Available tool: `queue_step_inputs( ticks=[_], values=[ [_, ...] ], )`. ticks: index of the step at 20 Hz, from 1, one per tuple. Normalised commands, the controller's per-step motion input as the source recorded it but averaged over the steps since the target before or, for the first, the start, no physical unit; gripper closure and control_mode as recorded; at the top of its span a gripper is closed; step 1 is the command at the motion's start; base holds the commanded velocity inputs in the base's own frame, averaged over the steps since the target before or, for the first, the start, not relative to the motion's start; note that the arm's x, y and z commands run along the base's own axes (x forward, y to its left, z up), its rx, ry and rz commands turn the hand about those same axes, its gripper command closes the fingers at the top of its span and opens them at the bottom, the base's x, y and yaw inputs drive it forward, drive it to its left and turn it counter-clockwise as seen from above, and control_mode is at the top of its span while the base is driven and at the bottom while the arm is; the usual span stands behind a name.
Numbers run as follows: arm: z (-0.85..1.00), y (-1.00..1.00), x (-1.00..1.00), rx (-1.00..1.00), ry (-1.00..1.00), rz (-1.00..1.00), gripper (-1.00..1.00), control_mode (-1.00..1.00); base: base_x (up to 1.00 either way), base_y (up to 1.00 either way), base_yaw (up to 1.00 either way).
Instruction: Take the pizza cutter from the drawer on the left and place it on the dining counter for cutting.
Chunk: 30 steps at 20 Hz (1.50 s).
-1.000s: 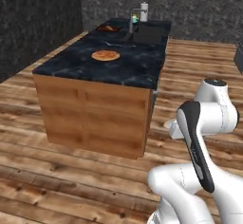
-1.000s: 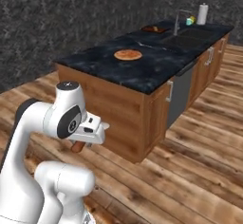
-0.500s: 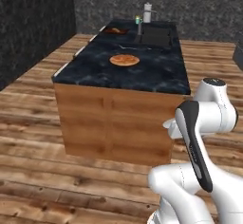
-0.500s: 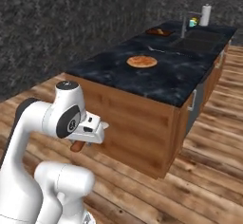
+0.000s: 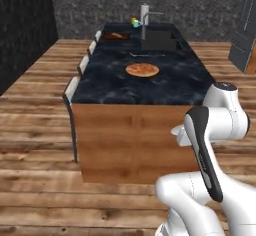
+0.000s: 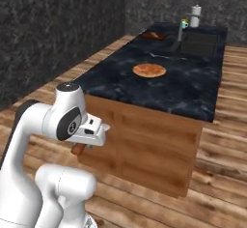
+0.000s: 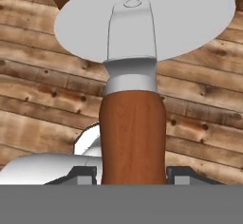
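Note:
The pizza cutter [image 7: 133, 76] has a brown wooden handle, a steel neck and a round grey blade, and it points away from the hand over the wooden floor. My gripper [image 7: 133, 176] is shut on its handle, with a dark fingertip on each side. In the right base view the handle's brown end [image 6: 77, 149] pokes out under the folded hand, held close to the robot's body and short of the dining counter [image 6: 193, 94]. That black marble island [image 5: 107, 87] stands straight ahead with its wooden end wall facing me. The drawer is out of view.
A round pizza [image 5: 142, 70] lies mid-counter. Beyond it are a sink [image 5: 159, 41] with a steel faucet [image 5: 145, 19] and a dish of food [image 5: 116, 36]. White-backed stools [image 5: 73, 91] line the counter's left side. Wooden floor surrounds the island.
The whole scene has shifted: the base has moved, so the counter now stands nearer and more end-on. The arm keeps its folded pose with the cutter still gripped.

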Motion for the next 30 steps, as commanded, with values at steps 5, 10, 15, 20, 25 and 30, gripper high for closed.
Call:
queue_step_inputs(
  ticks=[5,10,15,20,25,30],
  values=[
    [0.0,0.0,0.0,0.0,0.0,0.0,1.0,1.0,0.75,0.66,-0.33],
    [0.0,0.0,0.0,0.0,0.0,0.0,1.0,1.0,0.79,0.5,-0.19],
    [0.0,0.0,0.0,0.0,0.0,0.0,1.0,1.0,0.71,0.4,-0.07],
    [0.0,0.0,0.0,0.0,0.0,0.0,1.0,1.0,0.66,0.31,-0.01],
    [0.0,0.0,0.0,0.0,0.0,0.0,1.0,1.0,0.64,0.39,-0.01],
    [0.0,0.0,0.0,0.0,0.0,0.0,1.0,1.0,0.58,0.34,-0.03]
  ],
)
